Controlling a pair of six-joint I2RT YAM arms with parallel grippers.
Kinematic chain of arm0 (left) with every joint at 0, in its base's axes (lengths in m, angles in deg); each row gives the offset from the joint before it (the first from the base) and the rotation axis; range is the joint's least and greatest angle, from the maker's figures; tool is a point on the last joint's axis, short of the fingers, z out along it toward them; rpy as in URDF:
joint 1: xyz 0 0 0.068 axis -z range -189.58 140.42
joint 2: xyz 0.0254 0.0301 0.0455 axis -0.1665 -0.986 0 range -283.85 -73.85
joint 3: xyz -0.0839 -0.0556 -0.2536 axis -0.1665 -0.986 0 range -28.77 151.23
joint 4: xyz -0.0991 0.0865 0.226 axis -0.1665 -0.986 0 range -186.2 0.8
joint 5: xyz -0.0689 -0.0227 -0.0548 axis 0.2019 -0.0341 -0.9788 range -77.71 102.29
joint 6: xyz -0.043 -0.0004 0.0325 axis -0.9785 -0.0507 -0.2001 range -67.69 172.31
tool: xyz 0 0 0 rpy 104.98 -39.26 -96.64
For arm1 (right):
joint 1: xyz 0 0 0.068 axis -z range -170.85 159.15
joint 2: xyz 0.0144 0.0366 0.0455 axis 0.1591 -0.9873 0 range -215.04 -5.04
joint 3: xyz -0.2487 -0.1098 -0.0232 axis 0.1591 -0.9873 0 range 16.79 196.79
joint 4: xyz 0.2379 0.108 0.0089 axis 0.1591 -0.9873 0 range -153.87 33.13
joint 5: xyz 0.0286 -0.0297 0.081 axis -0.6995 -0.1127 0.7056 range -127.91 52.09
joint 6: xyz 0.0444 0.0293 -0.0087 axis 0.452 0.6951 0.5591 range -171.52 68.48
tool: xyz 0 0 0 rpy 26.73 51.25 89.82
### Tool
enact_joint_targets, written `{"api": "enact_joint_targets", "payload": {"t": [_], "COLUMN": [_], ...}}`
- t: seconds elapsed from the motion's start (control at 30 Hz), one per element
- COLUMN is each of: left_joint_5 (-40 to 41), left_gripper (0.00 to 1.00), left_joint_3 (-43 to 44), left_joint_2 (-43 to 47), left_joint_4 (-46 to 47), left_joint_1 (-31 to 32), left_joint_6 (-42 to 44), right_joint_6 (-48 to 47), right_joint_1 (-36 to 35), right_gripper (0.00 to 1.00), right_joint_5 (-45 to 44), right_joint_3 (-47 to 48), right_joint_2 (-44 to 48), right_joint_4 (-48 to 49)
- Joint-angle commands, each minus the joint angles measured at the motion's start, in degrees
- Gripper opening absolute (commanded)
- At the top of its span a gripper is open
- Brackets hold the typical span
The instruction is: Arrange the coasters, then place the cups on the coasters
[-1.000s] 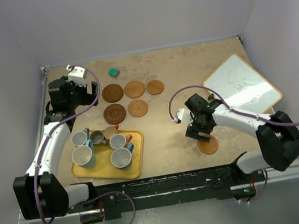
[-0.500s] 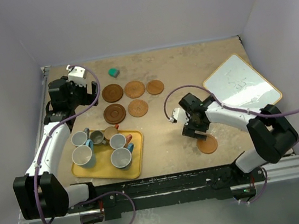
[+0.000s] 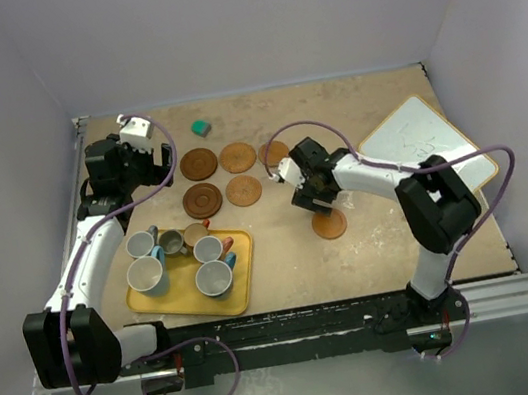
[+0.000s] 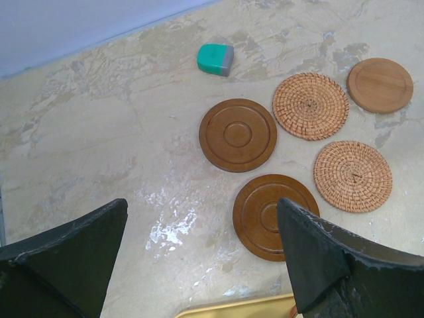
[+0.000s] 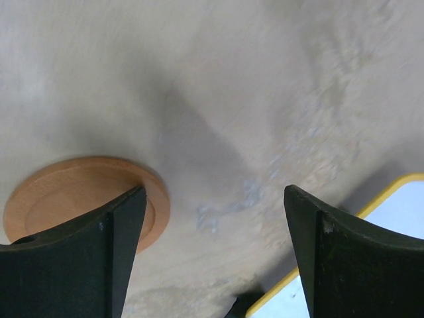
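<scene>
Five coasters lie in two rows at the back left: dark wooden ones [image 3: 198, 163] [image 3: 203, 200], woven ones [image 3: 237, 156] [image 3: 244, 191] and a light wooden one [image 3: 274, 153]. A sixth coaster [image 3: 329, 223] [image 5: 79, 195] lies apart, mid-table. My right gripper [image 3: 320, 203] [image 5: 212, 245] is open and sliding it across the table, its left finger [image 5: 112, 245] over the disc's edge and nothing between the jaws. Several cups [image 3: 145, 275] stand on the yellow tray [image 3: 247, 279]. My left gripper [image 3: 127, 168] [image 4: 202, 258] hovers open, high above the coaster rows [image 4: 238, 134].
A small teal block [image 3: 200, 127] [image 4: 215, 58] lies near the back wall. A whiteboard [image 3: 426, 150] [image 5: 397, 252] rests at the right. The tray's yellow rim [image 4: 232, 308] shows at the bottom of the left wrist view.
My right gripper has swept up and to the left, and the light coaster has slid with it from the front right towards mid-table. The left arm has stayed still.
</scene>
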Motion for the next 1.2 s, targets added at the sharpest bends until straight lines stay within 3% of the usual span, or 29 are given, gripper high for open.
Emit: {"api": "enact_joint_targets", "payload": {"t": [0.0,0.53,1.17], "left_joint_5": [0.0,0.45,0.71], "left_gripper": [0.9,0.9,0.9], "left_joint_3": [-0.24,-0.23,-0.18], "left_joint_2": [2.13,2.24,2.58], "left_joint_4": [2.59,2.67,2.57], "left_joint_1": [-0.37,-0.39,-0.37], "left_joint_6": [0.26,0.76,0.86], "right_joint_6": [3.29,9.02,11.97], "right_joint_1": [-0.04,-1.11,-1.44], "right_gripper": [0.87,0.86,0.86], "right_joint_5": [-0.9,-0.56,-1.5], "right_joint_3": [6.98,27.02,35.92], "right_joint_2": [-5.95,-20.54,-26.74], "right_joint_4": [6.06,5.24,5.39]}}
